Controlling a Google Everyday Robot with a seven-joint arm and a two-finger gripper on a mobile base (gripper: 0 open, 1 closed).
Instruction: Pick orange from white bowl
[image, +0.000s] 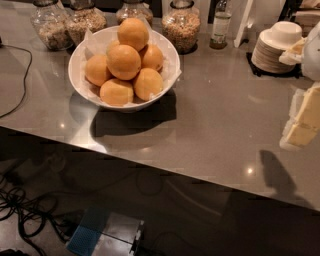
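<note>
A wide white bowl (79, 82) lined with crinkled white paper stands on the grey counter at the upper left. It holds a heap of several round yellow-orange oranges; one orange (123, 62) sits in the middle of the heap, another on top at the back. My gripper (303, 122) is at the far right edge of the view, over the counter, well to the right of the bowl and apart from it. It holds nothing that I can see.
Several glass jars of grain (181, 25) stand behind the bowl. A glass bottle (220, 22) and a stack of small white dishes (276, 47) are at the back right. A black cable (22, 82) lies at left. The counter's front edge (165, 172) runs diagonally, with floor cables below.
</note>
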